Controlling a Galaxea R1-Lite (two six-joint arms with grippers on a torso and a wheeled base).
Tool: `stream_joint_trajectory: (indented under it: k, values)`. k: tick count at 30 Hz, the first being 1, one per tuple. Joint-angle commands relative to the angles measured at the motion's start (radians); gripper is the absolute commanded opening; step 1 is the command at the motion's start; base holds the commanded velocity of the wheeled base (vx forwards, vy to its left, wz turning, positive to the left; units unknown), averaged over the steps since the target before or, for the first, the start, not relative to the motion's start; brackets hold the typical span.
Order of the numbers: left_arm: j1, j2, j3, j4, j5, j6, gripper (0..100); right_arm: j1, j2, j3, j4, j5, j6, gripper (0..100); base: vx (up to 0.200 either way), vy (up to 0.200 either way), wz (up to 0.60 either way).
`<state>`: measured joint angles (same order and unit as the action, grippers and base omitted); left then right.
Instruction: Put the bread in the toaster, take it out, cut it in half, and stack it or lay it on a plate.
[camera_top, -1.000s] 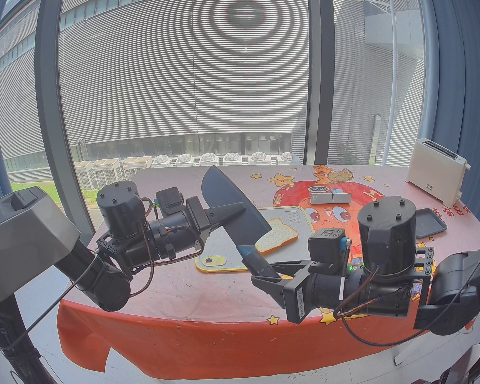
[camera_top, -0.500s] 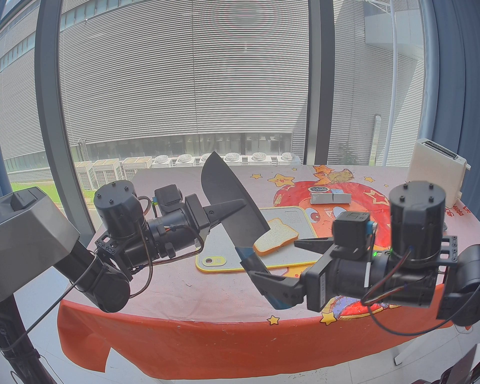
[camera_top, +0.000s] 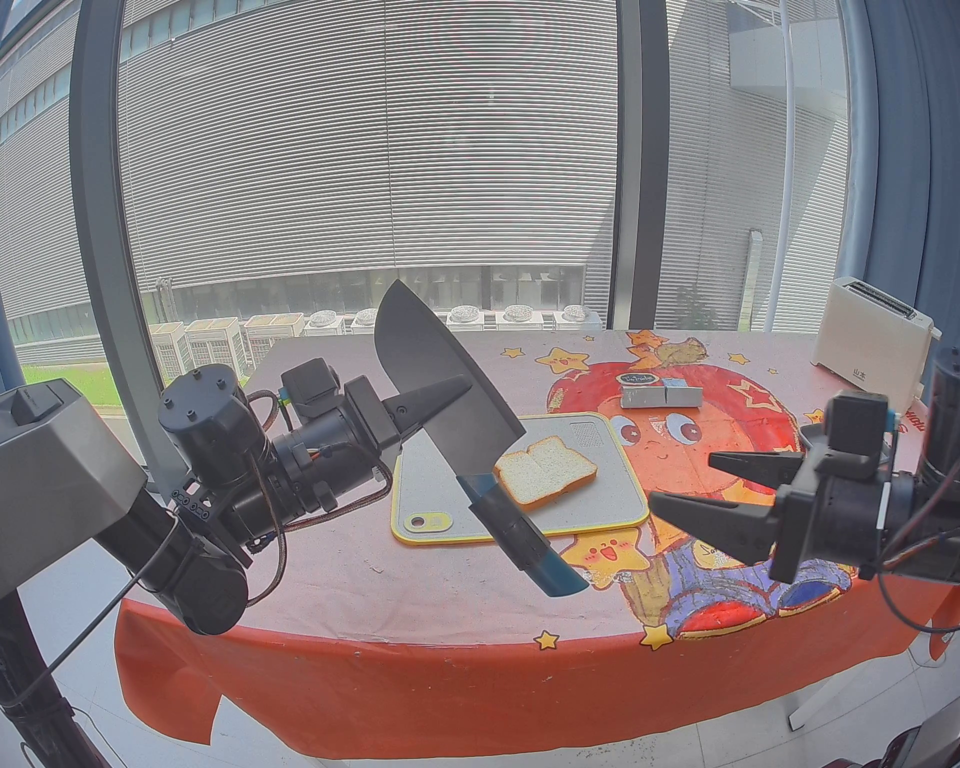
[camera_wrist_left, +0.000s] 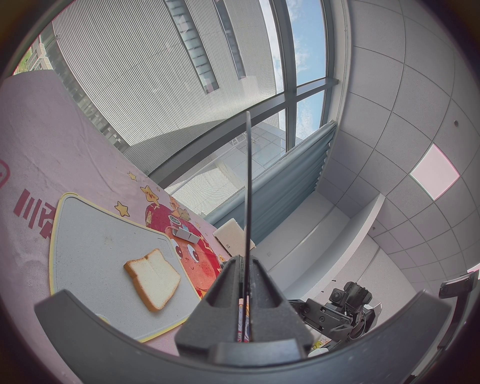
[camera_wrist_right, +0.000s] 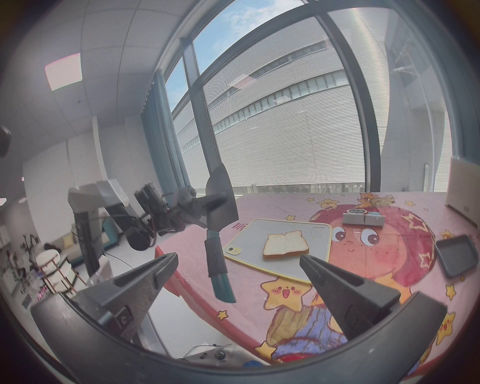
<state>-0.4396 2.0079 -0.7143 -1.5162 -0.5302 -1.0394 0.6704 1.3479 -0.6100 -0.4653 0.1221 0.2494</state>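
- Floor-to-ceiling window (camera_top: 400, 150) glass runs behind the whole setup, with a ribbed grey building outside.
- Below it stands a table (camera_top: 400, 590) under an orange cloth printed with a cartoon face and stars.
- On the robot's left, the left gripper (camera_top: 462, 386) hangs in the air over the near left part of the table, its fingers pinched flat against both sides of a kitchen knife (camera_top: 425, 340).
- That knife is held by the blade: the broad dark blade tilts up toward the window, and the dark handle with its teal end (camera_top: 548, 572) slopes down toward the front edge, clear of the cloth.
- On the right, the right gripper (camera_top: 685, 482) hovers above the near right part of the table with its fingers spread wide and nothing between them, well apart from the knife.
- A white toaster (camera_top: 872, 342) sits at the far right corner.
- Mid-table lies a grey cutting board (camera_top: 440, 490) with a yellow rim.
- A dark shallow tray (camera_wrist_right: 456, 255) rests on the cloth in front of the toaster.
- The bread (camera_top: 545, 472) lies flat on the board, toward its right half, just beyond the hanging knife handle.
- Two small grey blocks (camera_top: 660, 393) sit side by side behind the board.
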Motion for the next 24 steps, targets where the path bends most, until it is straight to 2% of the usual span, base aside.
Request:
stream_joint_trajectory:
  k: [1, 5, 9, 12, 13, 15, 17, 18, 19, 21, 24]
  values:
    - [-0.001, -0.018, 0.009, -0.022, 0.001, 0.001, 0, -0.008, -0.171, 0.032, 0.028, 0.039, 0.051, 100, 0.0, 0.0, 0.0]
    - [0.002, -0.034, 0.029, -0.047, 0.001, 0.001, 0, -0.008, -0.199, 0.032, 0.068, 0.021, -0.025, 100, 0.0, 0.0, 0.0]
    - [0.002, -0.038, 0.033, -0.048, 0.001, 0.001, 0, 0.006, -0.216, 0.029, 0.113, 0.011, -0.142, 100, 0.0, 0.0, 0.0]
    - [-0.001, -0.032, 0.052, -0.05, 0.004, 0.013, 0, 0.063, -0.257, 0.05, 0.211, -0.039, -0.288, 100, 0.0, 0.0, 0.0]
    - [-0.002, -0.031, 0.053, -0.05, 0.004, 0.013, 0, 0.067, -0.26, 0.05, 0.217, -0.042, -0.294, 100, 0.0, 0.0, 0.0]
    - [-0.002, -0.031, 0.056, -0.05, 0.004, 0.013, 0, 0.147, -0.288, 0.044, 0.306, -0.095, -0.384, 100, 0.0, 0.0, 0.0]
    - [-0.002, -0.038, 0.053, -0.05, 0.001, 0.001, 0, 0.244, -0.286, 0.016, 0.37, -0.205, -0.489, 100, 0.0, 0.0, 0.0]
    - [-0.002, -0.038, 0.053, -0.05, 0.001, 0.001, 0, 0.244, -0.286, 0.016, 0.37, -0.205, -0.489, 100, 0.0, 0.0, 0.0]
    - [-0.002, -0.038, 0.055, -0.05, 0.003, 0.005, 0, 0.304, -0.282, 0.007, 0.39, -0.3, -0.564, 100, 0.0, 0.0, 0.0]
    - [-0.001, -0.038, 0.053, -0.05, 0.004, 0.01, 0, 0.344, -0.273, 0.015, 0.381, -0.388, -0.653, 100, 0.0, 0.0, 0.0]
    - [0.002, -0.035, 0.05, -0.05, 0.003, 0.01, 0, 0.368, -0.266, 0.045, 0.373, -0.503, -0.812, 100, 0.0, 0.0, 0.0]
